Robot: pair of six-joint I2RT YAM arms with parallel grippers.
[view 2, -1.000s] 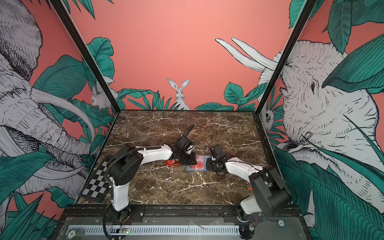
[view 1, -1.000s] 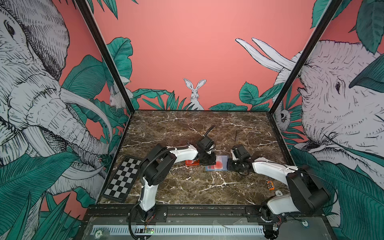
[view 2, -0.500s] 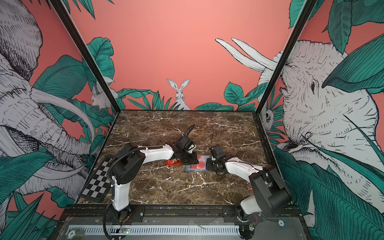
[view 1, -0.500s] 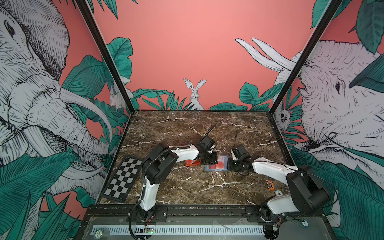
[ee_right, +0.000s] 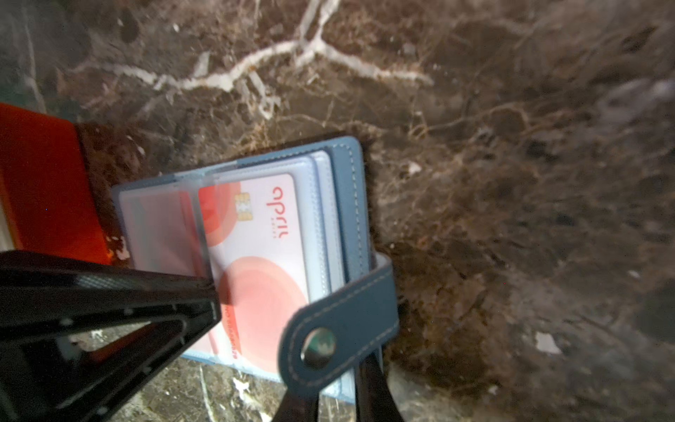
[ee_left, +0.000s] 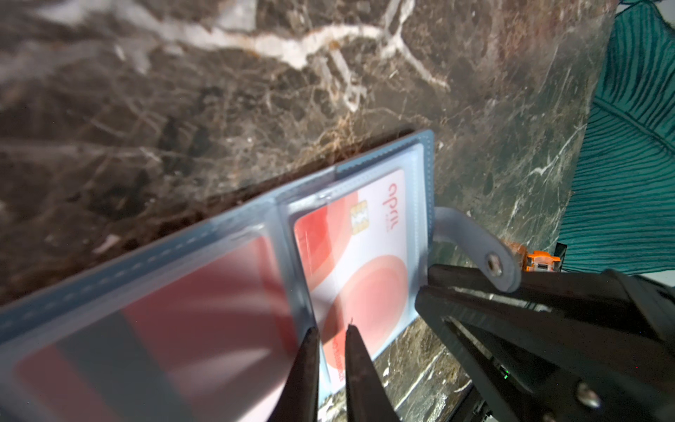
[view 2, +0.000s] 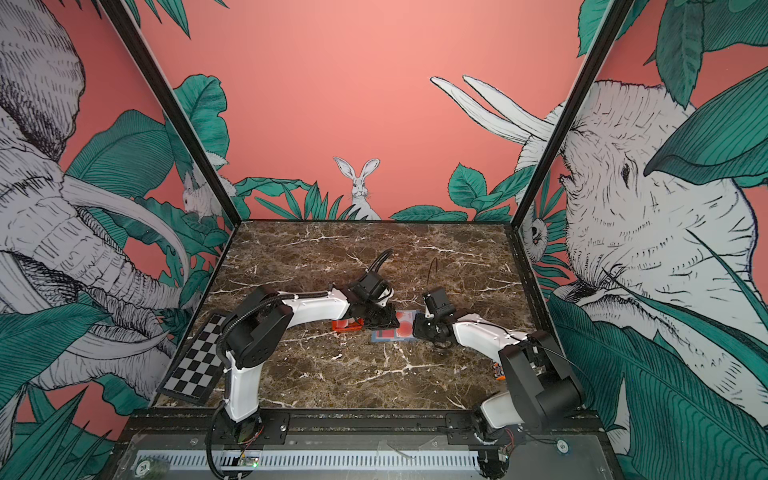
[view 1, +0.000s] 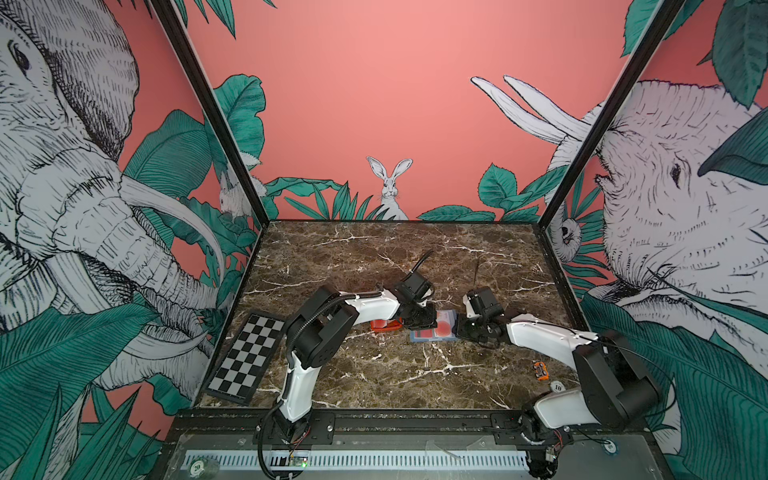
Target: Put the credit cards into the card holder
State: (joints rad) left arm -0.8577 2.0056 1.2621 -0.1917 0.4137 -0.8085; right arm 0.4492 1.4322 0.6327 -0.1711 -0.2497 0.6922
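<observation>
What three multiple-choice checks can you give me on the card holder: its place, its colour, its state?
1. Where does the card holder lie?
A. On the marble table, between the left end effector and the right end effector
B. On the checkerboard panel
C. In the orange tray

2. What colour is its cover?
A. Orange
B. Slate blue
C. Black

3. What state is it in?
A. Snapped shut
B. Lying open, snap tab loose, a credit card in a clear sleeve
C. Standing on edge

Answers:
1 A: a top view shows it on the marble, apart from the orange tray and the checkerboard panel.
2 B: the right wrist view shows its stitched blue cover.
3 B: both wrist views show the open sleeves and the unfastened snap tab.
</observation>
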